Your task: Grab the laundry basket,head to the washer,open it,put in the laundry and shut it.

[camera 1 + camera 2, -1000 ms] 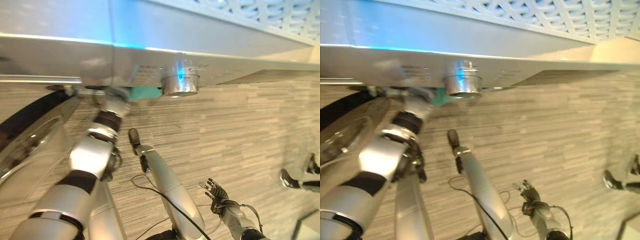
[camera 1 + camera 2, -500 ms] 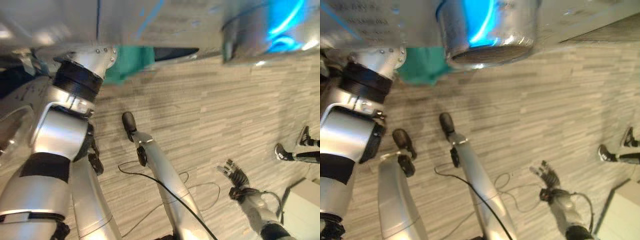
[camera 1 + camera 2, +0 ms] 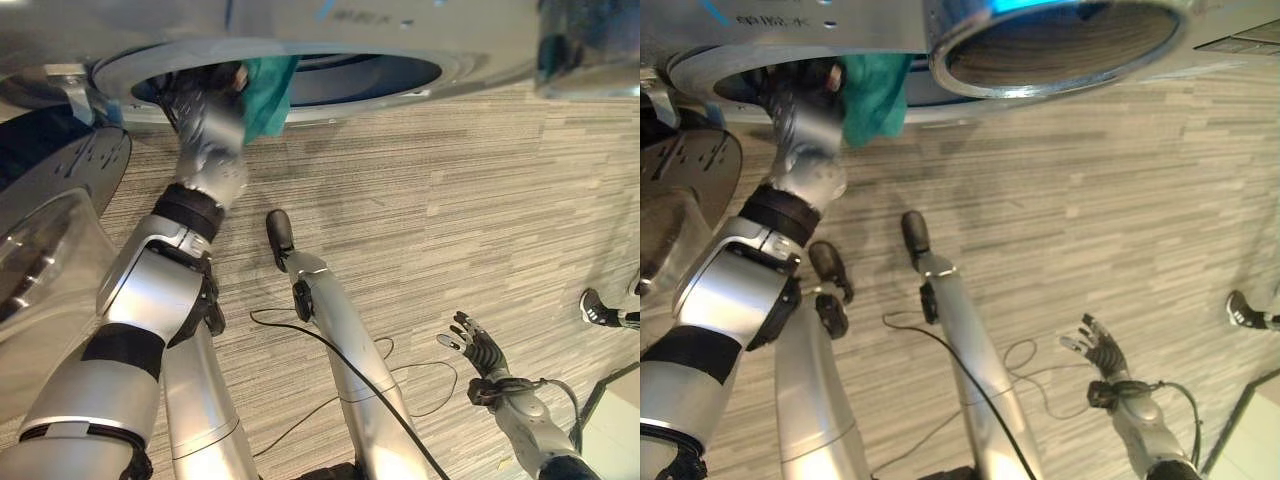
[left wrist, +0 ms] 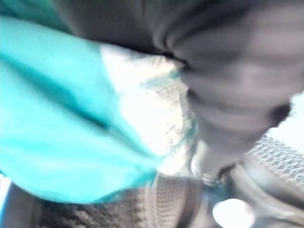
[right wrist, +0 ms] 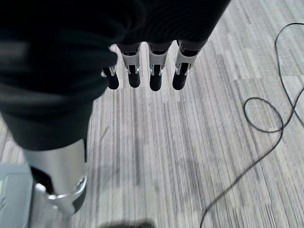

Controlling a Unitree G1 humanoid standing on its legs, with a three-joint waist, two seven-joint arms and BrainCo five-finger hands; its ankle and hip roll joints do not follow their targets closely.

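The washer's round drum opening gapes in its silver front at the top of the eye views. My left hand reaches up to the opening's left rim, opening around a teal cloth that hangs partly inside the mouth. In the left wrist view the teal cloth lies right against the hand's dark cover. My right hand hangs low on the right over the floor, open and holding nothing, and its straight fingers point at the striped floor.
The washer's glass door stands swung open on the left beside my left arm. A big silver dial juts from the washer's panel. A person's shoe is at the right edge, and a white object fills the bottom right corner.
The camera has shifted, so the drum opening now shows. My left hand with the teal cloth has come down to the opening's rim. The right hand has stayed low.
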